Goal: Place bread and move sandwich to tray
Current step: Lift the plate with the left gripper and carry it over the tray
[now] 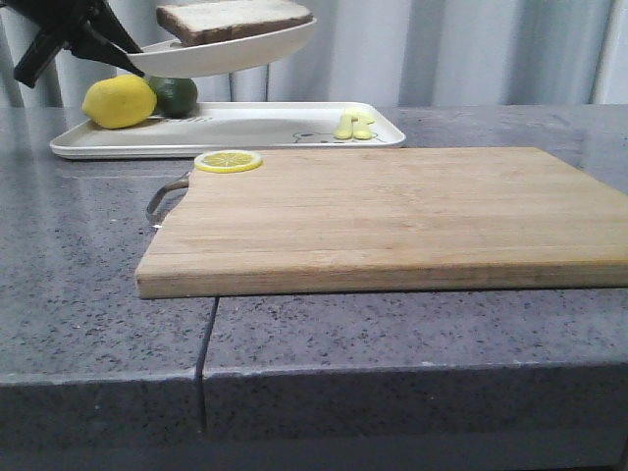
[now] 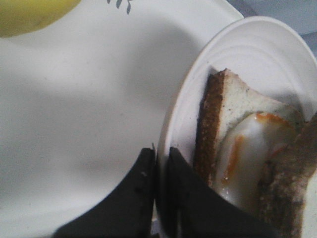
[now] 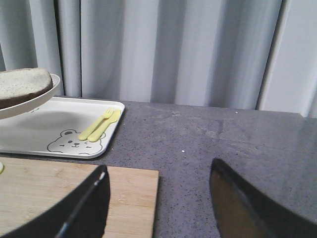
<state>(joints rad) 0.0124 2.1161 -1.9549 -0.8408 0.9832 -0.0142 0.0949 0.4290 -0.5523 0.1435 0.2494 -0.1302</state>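
My left gripper (image 1: 126, 46) is shut on the rim of the round white plate (image 1: 245, 51) and holds it in the air above the white tray (image 1: 245, 128). The sandwich (image 1: 234, 20) lies on the plate. In the left wrist view the jaws (image 2: 159, 151) pinch the plate's rim (image 2: 183, 114), and bread with fried egg (image 2: 247, 148) shows beside them, with the tray (image 2: 74, 114) below. My right gripper (image 3: 156, 173) is open and empty, held high and level, short of the far right corner of the cutting board (image 3: 59, 193). It sees the plate (image 3: 27, 101) and the tray (image 3: 54, 129).
A wooden cutting board (image 1: 392, 216) fills the middle of the grey counter, with a lemon slice (image 1: 228, 161) on its far left corner. A lemon (image 1: 118, 102) and a lime (image 1: 177, 95) sit on the tray's left end, a yellow fork and spoon (image 1: 353, 124) on its right.
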